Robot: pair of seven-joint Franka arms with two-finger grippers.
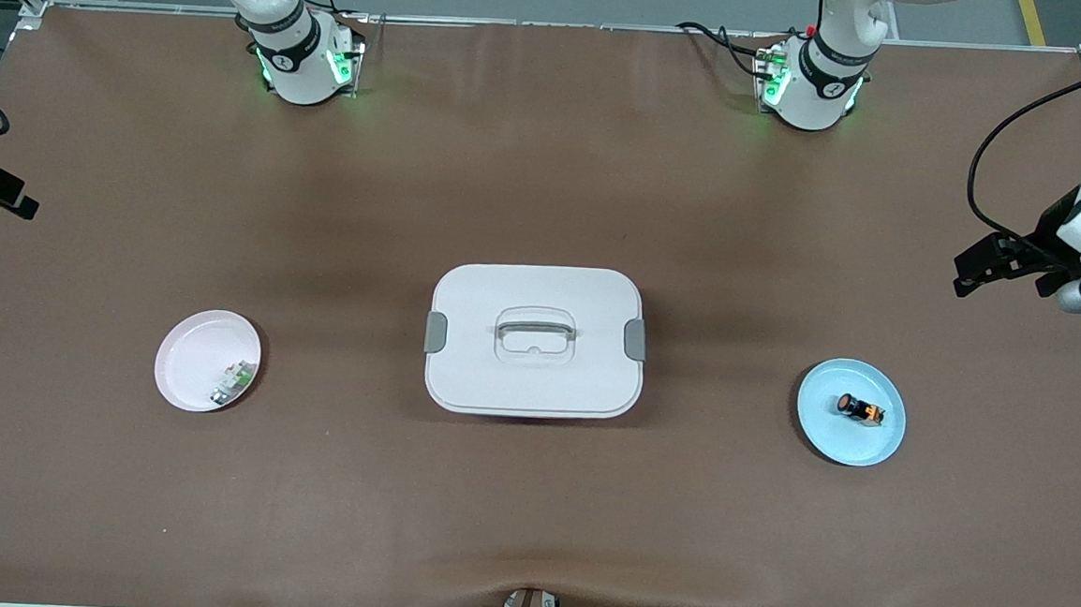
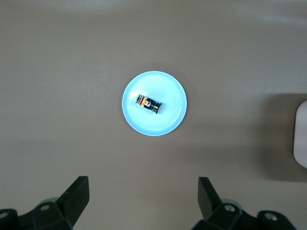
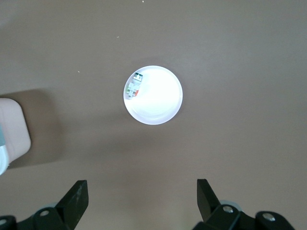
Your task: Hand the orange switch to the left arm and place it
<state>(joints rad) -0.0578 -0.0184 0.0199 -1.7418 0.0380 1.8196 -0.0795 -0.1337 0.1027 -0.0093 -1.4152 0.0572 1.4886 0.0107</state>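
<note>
From my right wrist camera I look straight down on the pink plate (image 3: 158, 103) with the whitish-green part (image 3: 133, 87) against its rim. The right gripper (image 3: 141, 199) hangs wide open above bare table; the box (image 3: 12, 134) shows at the edge.

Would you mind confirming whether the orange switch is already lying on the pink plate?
No, the orange switch lies on the blue plate toward the left arm's end of the table, while the pink plate holds a whitish-green part.

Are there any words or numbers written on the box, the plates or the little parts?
None can be read. The box, blue plate and pink plate are blank. Any marks on the orange switch and whitish-green part are too small to read.
</note>
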